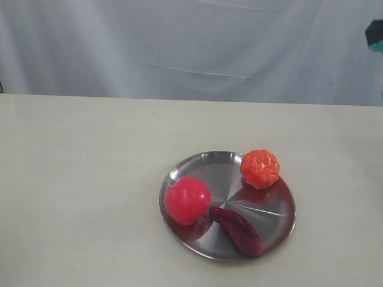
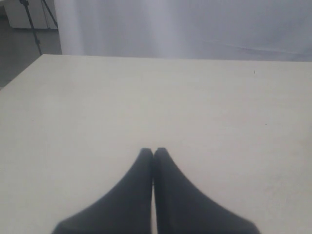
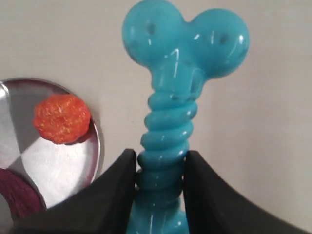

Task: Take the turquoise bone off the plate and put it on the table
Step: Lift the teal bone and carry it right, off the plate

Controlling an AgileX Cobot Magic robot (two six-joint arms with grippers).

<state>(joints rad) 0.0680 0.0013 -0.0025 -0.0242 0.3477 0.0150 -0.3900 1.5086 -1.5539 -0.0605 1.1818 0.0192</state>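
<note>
The turquoise bone (image 3: 170, 117) fills the right wrist view, its ribbed shaft clamped between the black fingers of my right gripper (image 3: 160, 163). It hangs in the air over the cream table (image 3: 263, 146), beside the plate (image 3: 53, 168) and clear of its rim. In the exterior view only a dark and turquoise tip (image 1: 376, 34) shows at the far right edge, high above the table (image 1: 78, 179). The steel plate (image 1: 263, 206) lies at centre right. My left gripper (image 2: 154, 152) is shut with nothing in it, over bare table.
Three toys stay on the plate: a red ball (image 1: 187, 200), an orange knobbly ball (image 1: 260, 168) and a dark maroon oblong piece (image 1: 237, 229). A pale cloth backdrop (image 1: 191, 42) hangs behind the table. A tripod (image 2: 36, 24) stands off one table corner.
</note>
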